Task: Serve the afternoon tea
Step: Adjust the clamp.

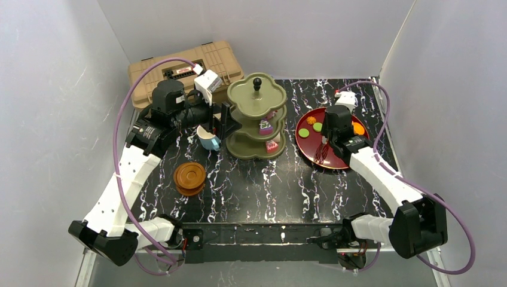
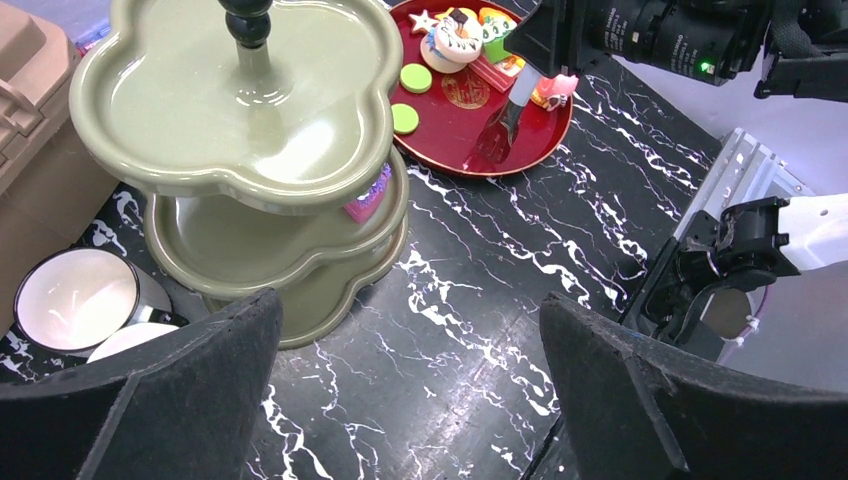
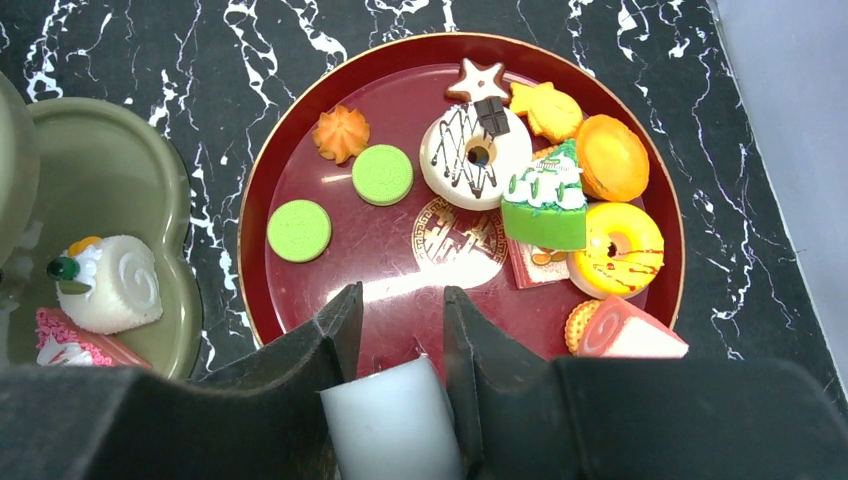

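Observation:
The olive-green three-tier stand has a black knob and a few small cakes on its lower tiers; its top tier is bare. My left gripper hangs open just left of it, over bare table. A light-blue mug lies under that arm, and brown saucers are stacked nearer. My right gripper is over the red tray of toy cakes and donuts, shut on a white-handled serving utensil.
A tan toolbox stands at the back left behind the left arm. Two mugs sit close to the stand's base. The tray's left part holds two green macarons. White walls enclose the table.

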Robot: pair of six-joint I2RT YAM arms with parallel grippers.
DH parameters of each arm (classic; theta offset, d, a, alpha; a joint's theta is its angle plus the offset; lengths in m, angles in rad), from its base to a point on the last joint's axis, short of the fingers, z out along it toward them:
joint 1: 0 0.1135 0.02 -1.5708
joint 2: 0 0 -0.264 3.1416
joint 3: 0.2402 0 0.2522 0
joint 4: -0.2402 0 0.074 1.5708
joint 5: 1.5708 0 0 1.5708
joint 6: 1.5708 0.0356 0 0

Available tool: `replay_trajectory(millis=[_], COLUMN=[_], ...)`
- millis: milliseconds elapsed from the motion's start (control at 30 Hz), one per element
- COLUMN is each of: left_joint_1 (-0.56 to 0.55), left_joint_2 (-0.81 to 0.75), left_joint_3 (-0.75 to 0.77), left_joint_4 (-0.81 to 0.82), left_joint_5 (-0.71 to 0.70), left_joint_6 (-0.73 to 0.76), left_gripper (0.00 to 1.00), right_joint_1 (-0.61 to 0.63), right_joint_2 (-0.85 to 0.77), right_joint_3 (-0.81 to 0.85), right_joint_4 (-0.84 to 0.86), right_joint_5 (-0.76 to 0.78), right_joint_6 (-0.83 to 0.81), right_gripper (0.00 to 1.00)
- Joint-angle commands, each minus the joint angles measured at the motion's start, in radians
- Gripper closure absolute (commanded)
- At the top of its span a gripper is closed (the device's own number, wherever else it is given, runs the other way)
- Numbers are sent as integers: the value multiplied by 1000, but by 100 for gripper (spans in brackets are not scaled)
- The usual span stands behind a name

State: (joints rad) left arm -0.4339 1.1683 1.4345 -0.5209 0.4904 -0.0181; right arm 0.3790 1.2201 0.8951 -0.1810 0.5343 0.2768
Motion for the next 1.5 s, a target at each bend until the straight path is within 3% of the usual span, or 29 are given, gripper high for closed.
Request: replay_trajectory(millis=[0, 333, 500, 933, 1200, 1467], left_joint_1=[4, 4, 4, 4, 4, 4], left_joint_2=[-31, -33, -35, -34, -30, -27], left_joint_3=[-4, 9, 15, 23, 33, 26], left_joint_4=[12, 10, 9, 7, 6, 12], left_joint_5=[13, 10, 8, 4, 4, 27], left_joint_6=[10, 3, 0, -3, -9, 3], left_gripper=[1, 1, 1, 1, 1, 1], right_joint_1=[11, 12, 12, 13, 9, -6], right_joint_2=[-50, -130, -145, -212, -150, -65], right_joint_3=[-51, -139, -154, -189, -78, 87], right_joint_4=[68, 88, 94, 101, 161, 205], right_joint_5=[26, -26, -56, -83, 14, 32], right_joint_6=[10, 55, 68, 52, -24, -64], right_gripper=[79, 54, 47, 48, 68, 72])
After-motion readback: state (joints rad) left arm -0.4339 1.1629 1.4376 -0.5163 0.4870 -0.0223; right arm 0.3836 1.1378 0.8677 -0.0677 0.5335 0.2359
